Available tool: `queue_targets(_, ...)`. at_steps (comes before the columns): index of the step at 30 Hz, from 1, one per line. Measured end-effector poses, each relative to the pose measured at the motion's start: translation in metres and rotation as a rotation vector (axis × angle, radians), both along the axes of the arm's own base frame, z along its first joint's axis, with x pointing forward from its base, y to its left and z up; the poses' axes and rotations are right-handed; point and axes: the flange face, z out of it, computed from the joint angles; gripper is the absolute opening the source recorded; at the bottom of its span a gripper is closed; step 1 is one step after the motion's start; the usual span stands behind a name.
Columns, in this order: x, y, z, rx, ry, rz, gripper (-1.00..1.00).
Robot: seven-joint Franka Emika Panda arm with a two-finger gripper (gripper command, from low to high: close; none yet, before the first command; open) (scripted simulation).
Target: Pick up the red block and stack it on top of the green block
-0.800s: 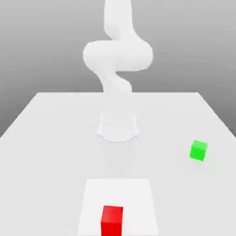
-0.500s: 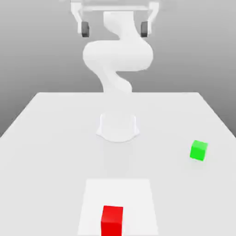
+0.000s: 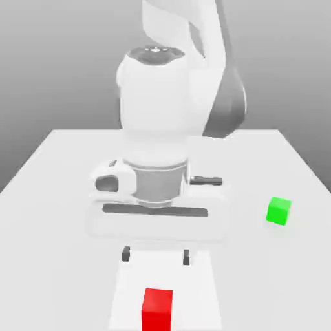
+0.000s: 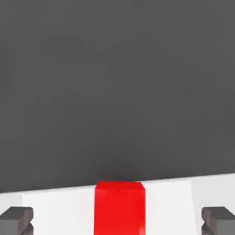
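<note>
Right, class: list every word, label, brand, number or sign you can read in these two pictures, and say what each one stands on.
None: no text can be read anywhere.
The red block has plain faces.
The green block has plain faces.
The gripper, the arm and the table carry no markings.

A: red block [image 3: 157,309] cut by the exterior view's bottom edge, also cropped in hand view.
B: fingers [image 4: 17,219] clipped at frame corners. Arm hides middle of desk [image 3: 58,168].
</note>
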Motion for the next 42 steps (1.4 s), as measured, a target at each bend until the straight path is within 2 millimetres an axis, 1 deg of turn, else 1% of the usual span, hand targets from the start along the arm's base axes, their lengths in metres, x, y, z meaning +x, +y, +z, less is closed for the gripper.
queue_targets(2,-0.004,0.000,-0.031,0.002,0.028,-0.003,0.00)
queue_targets(5,-0.005,0.000,-0.072,0.003,0.036,-0.003,0.00)
queue_targets(6,-0.006,0.000,-0.083,0.003,0.036,-0.004,-1.00)
queue_targets(11,-0.006,0.000,-0.083,0.003,0.036,-0.003,-1.00)
queue_targets(12,-0.006,0.000,-0.088,0.003,0.036,-0.003,-1.00)
queue_targets(13,-0.006,0.000,-0.084,0.003,0.037,-0.003,-1.00)
queue_targets(14,-0.005,0.000,-0.076,0.003,0.036,-0.003,-1.00)
queue_targets(17,-0.005,0.000,-0.041,0.003,0.037,-0.004,-1.00)
queue_targets(18,-0.007,0.006,-0.030,0.006,0.036,0.001,-1.00)
queue_targets(20,-0.020,0.055,-0.017,0.027,0.035,0.042,-1.00)
queue_targets(22,-0.041,0.105,-0.008,0.044,0.037,0.088,-1.00)
queue_targets(23,-0.056,0.136,-0.004,0.051,0.039,0.126,-1.00)
queue_targets(24,-0.079,0.178,0.001,0.057,0.043,0.190,-1.00)
queue_targets(26,-0.127,0.235,0.008,0.063,0.050,0.271,-1.00)
queue_targets(27,-0.152,0.258,0.011,0.062,0.053,0.309,-1.00)
queue_targets(30,-0.207,0.284,0.016,0.052,0.056,0.332,-1.00)
queue_targets(32,-0.250,0.301,0.017,0.037,0.054,0.372,-1.00)
queue_targets(34,-0.295,0.311,0.015,0.016,0.047,0.417,-1.00)
queue_targets(35,-0.312,0.314,0.013,0.005,0.042,0.435,-1.00)
queue_targets(36,-0.320,0.315,0.009,-0.003,0.037,0.443,-1.00)
queue_targets(37,-0.323,0.315,0.004,-0.010,0.033,0.446,-1.00)
queue_targets(42,-0.325,0.316,-0.027,-0.020,0.024,0.449,-1.00)
